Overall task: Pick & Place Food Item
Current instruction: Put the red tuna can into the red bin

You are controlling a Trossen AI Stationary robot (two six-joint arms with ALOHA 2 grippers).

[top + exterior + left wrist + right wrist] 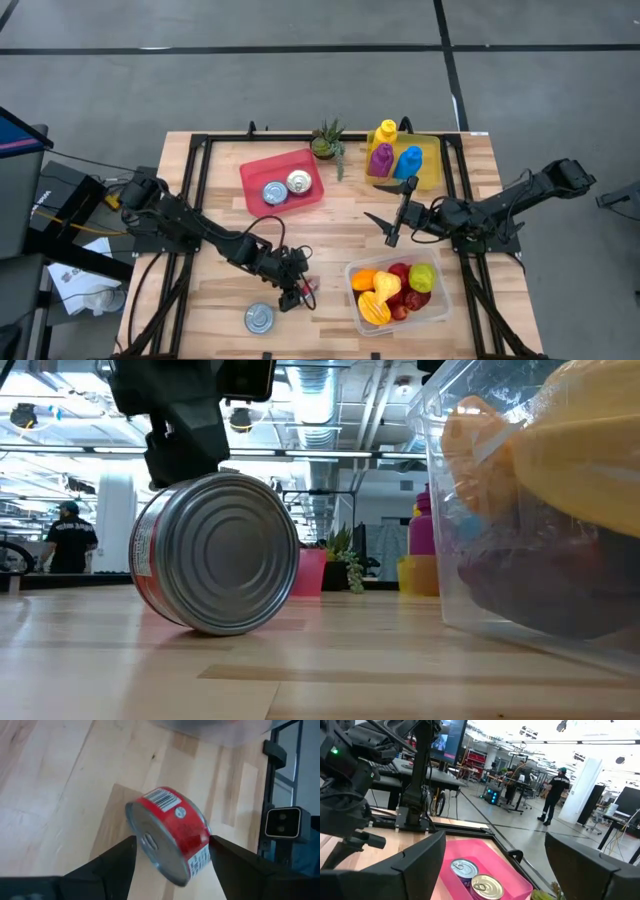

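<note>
The can (259, 319) is a short, squat tin with a red label around its wall, a barcode patch on that label and a bare silver lid with pressed rings. It lies on the wooden table (330, 225) near the front edge, left of centre, with another tin close by to its left. From above, its red side looks upward. In the low view the can (213, 552) is tipped, with its ringed lid turned toward the camera and its curved wall on the wood. In the left wrist view the can (170, 833) also lies on its side. So its short axis is about level.

The left claw (291, 292) hangs just over the can. Its fingers (107, 865) are spread, and the can lies below them without being pinched by either one.

Further back, left of centre, a red tray (282, 180) holds two more tins (286, 187). A small plant (328, 143) stands next to it, followed by a yellow bin (430, 165) of bottles.

The right claw (392, 226) waits over the middle of the table, right of centre, spread and holding nothing. In front of it, a clear tub (397, 293) holds toy fruit.
</note>
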